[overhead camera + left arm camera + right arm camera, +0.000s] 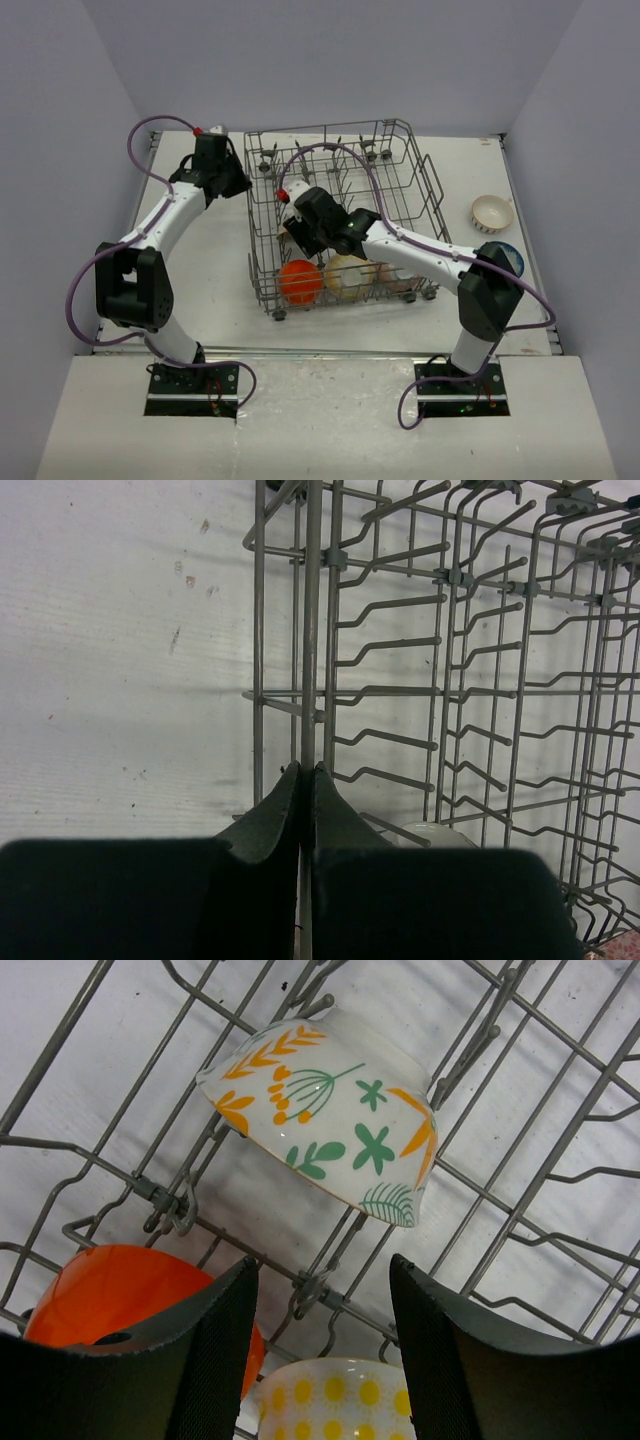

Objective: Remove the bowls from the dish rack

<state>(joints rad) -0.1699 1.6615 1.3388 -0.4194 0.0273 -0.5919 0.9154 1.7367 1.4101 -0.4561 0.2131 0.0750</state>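
while the right gripper [322, 1265] gapes wide below the leaf-patterned bowl [330, 1110], the left gripper [308, 772] pinches the dish rack [440, 692]. an orange bowl [110, 1295] sits lower left.

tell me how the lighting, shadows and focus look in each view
top external: even soft light, no hard shadows; left wrist: dish rack wires crisp, casting soft shadows on the table, left gripper dark at the bottom; right wrist: floral bowl sharp with no harsh glare, right gripper dark in the foreground.
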